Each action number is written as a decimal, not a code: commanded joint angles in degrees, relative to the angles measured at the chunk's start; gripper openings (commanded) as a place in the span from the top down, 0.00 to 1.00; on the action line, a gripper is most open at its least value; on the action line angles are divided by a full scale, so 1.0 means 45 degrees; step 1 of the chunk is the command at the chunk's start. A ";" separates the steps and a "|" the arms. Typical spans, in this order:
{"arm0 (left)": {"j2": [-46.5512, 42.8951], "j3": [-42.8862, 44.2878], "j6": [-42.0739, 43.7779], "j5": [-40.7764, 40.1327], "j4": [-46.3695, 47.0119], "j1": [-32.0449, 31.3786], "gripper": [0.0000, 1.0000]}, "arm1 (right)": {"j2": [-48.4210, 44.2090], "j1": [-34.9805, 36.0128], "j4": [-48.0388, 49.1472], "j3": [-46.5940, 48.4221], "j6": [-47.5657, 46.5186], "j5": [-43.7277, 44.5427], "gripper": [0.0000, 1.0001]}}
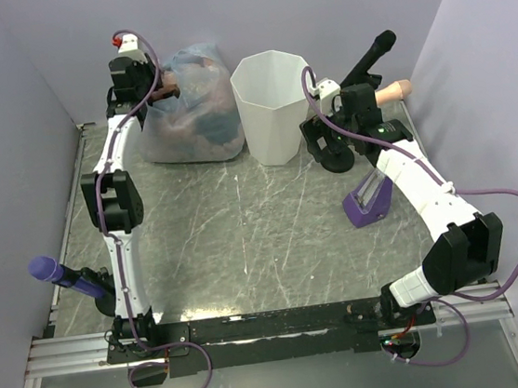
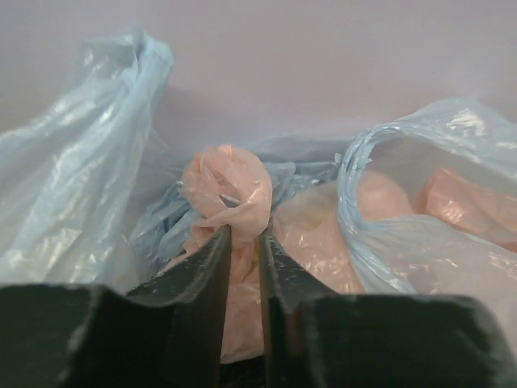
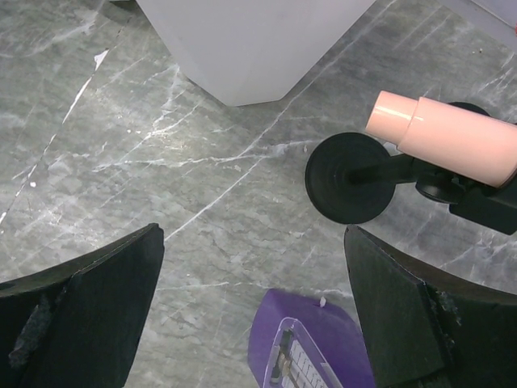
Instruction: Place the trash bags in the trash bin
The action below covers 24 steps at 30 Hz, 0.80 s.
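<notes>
Trash bags [image 1: 196, 117] are heaped at the back left of the table, pale blue and pink plastic inside a clear-bluish one. In the left wrist view, the knotted top of a pink bag [image 2: 230, 190] stands between blue bags [image 2: 89, 162]. My left gripper [image 2: 242, 238] is shut on the plastic just under that knot; from above the left gripper [image 1: 168, 90] shows at the heap's top left. The white faceted trash bin [image 1: 273, 108] stands just right of the heap, and its base [image 3: 242, 40] is in the right wrist view. My right gripper [image 3: 254, 234] [image 1: 320, 138] hangs open above bare table, right of the bin.
A black disc stand [image 3: 349, 178] carrying a pink cylinder [image 3: 448, 137] sits by the right gripper, with a purple holder [image 3: 311, 347] below it [image 1: 367, 200]. A black microphone-like rod [image 1: 374, 54] leans at the back right. A purple-tipped rod [image 1: 57, 271] is on the left edge.
</notes>
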 commanded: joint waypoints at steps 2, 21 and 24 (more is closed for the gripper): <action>-0.0770 0.0439 -0.0392 0.1219 0.0822 0.0326 0.87 | -0.0063 0.0069 0.0018 0.0389 -0.0172 0.0143 0.01; -0.3075 -0.0012 -0.1895 0.3876 0.1368 0.0815 1.00 | -0.0219 0.0069 0.0233 0.0097 -0.0074 0.0123 0.01; -0.3641 0.0203 -0.2188 0.4092 0.1660 0.0834 1.00 | -0.0277 0.0069 0.0272 -0.0002 -0.0016 0.0123 0.01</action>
